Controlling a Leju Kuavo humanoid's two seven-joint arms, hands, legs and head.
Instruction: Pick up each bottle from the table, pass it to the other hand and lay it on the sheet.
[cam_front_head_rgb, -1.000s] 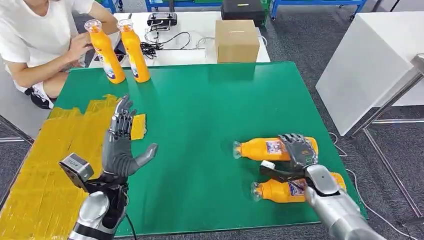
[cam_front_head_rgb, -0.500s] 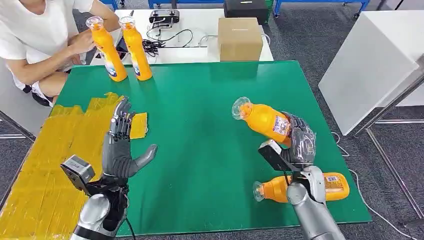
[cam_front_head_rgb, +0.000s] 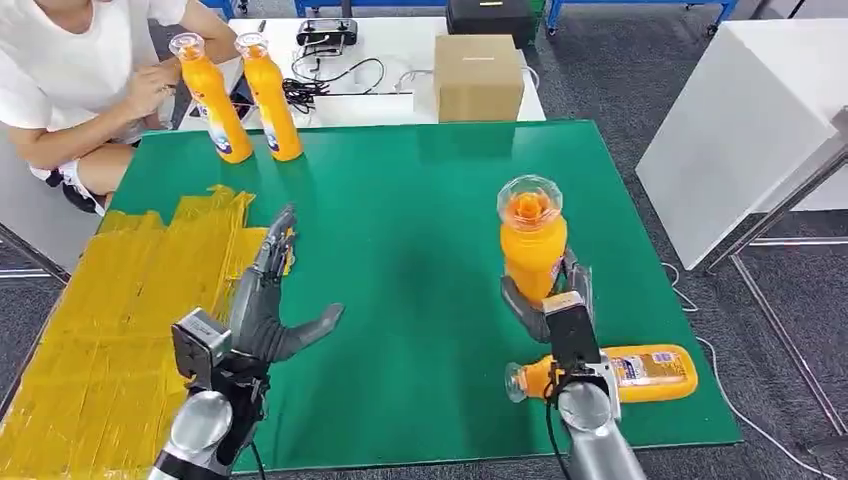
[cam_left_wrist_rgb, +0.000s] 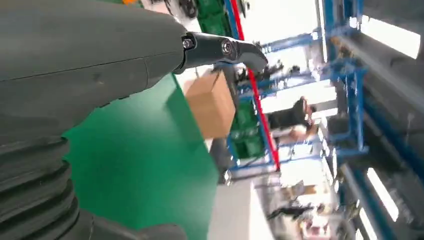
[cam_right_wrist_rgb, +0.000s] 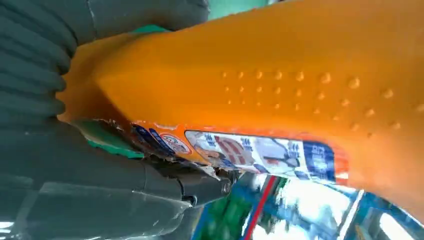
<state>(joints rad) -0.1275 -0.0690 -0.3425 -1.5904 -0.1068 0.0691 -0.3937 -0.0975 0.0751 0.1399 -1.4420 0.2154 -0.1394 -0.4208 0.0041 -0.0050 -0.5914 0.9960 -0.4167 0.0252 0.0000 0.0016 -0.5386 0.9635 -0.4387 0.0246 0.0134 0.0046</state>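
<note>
1. The right hand (cam_front_head_rgb: 545, 300) grips an orange bottle (cam_front_head_rgb: 531, 245) low on its body, fingers (cam_right_wrist_rgb: 165, 185) wrapped around the label end. The bottle stands upright above the green worktop (cam_front_head_rgb: 420, 170), cap toward the camera. Holding it by the base leaves the upper part free, which looks meant to give the other hand something to take.

2. The left hand (cam_front_head_rgb: 275, 305) is spread, holding nothing, with its thumb out to the side. It hovers over the worktop near the edge of the yellow sheet (cam_front_head_rgb: 110, 300), well apart from the raised bottle. I judge it is waiting to receive, and staying close to the sheet keeps the lay-down short.

3. A second bottle (cam_front_head_rgb: 610, 372) lies on its side on the worktop, just beside the right arm, untouched; it looks next in line.

4. Two more bottles (cam_front_head_rgb: 240, 95) stand upright at the far corner, next to a person (cam_front_head_rgb: 70, 80) seated there, out of the handover path.

5. A cardboard box (cam_front_head_rgb: 478, 77) sits on the white table beyond the worktop.

6. The handover is not yet done: the two hands need to meet over the middle.
</note>
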